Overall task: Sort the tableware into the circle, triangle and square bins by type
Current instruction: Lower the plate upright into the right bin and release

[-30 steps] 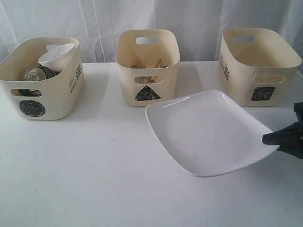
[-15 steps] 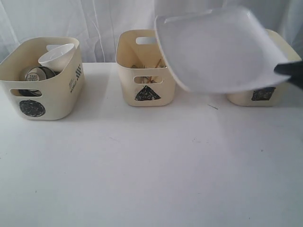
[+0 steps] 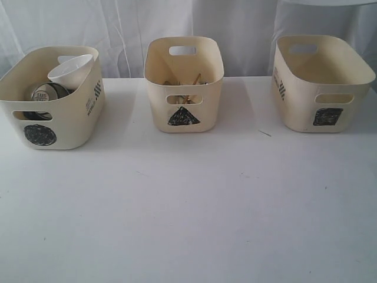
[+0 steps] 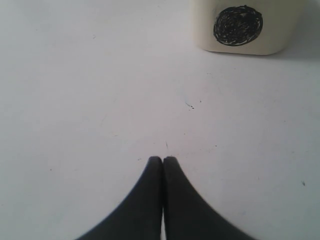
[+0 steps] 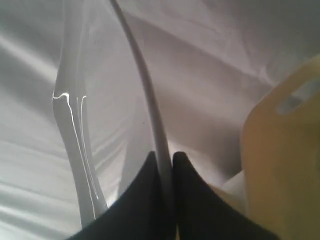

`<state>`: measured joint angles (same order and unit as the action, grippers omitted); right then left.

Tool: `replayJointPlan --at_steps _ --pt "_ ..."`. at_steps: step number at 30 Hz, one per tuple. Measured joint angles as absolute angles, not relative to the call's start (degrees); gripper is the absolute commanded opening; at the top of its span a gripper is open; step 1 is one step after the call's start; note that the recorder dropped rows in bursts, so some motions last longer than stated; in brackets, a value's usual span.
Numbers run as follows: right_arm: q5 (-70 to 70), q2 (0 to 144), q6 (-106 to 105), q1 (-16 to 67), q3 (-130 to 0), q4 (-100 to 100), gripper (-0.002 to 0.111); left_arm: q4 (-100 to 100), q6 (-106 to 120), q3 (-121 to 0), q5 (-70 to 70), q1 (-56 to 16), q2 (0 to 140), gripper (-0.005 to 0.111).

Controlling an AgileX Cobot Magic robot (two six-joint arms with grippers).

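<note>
My right gripper (image 5: 165, 156) is shut on the rim of the large white square plate (image 5: 142, 85), seen edge-on and held upright beside the square bin (image 5: 282, 150). In the exterior view only a pale sliver of the plate (image 3: 330, 2) shows at the top edge, above the square bin (image 3: 321, 88); neither gripper shows there. The circle bin (image 3: 59, 118) holds a small white bowl (image 3: 70, 69) and a steel mug (image 3: 42, 93). Wooden chopsticks (image 3: 194, 79) stick up inside the triangle bin (image 3: 184, 88). My left gripper (image 4: 162, 160) is shut and holds nothing, well above the table near the circle bin (image 4: 240, 30).
The three bins stand in a row along the back of the white table (image 3: 188, 206), with a white curtain (image 3: 235, 23) behind them. Small gaps separate the bins.
The right gripper has lifted the plate off the table, up past the square bin and almost out of the top of the exterior view. The left gripper has not moved.
</note>
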<state>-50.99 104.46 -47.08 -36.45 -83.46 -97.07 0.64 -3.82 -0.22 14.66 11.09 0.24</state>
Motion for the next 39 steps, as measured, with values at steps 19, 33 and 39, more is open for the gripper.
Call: replayJointPlan --at_steps 19,33,39 --pt "-28.6 109.6 -72.7 -35.8 -86.1 -88.6 0.0 0.6 -3.8 -0.2 14.7 11.1 0.2 0.0" --pt "-29.8 114.0 -73.5 -32.3 -86.2 -89.2 0.032 0.6 -3.8 -0.2 14.7 11.1 0.2 0.0" --pt "-34.2 113.8 -71.1 -32.3 -86.3 -89.7 0.04 0.6 -3.8 -0.2 14.7 11.1 0.2 0.0"
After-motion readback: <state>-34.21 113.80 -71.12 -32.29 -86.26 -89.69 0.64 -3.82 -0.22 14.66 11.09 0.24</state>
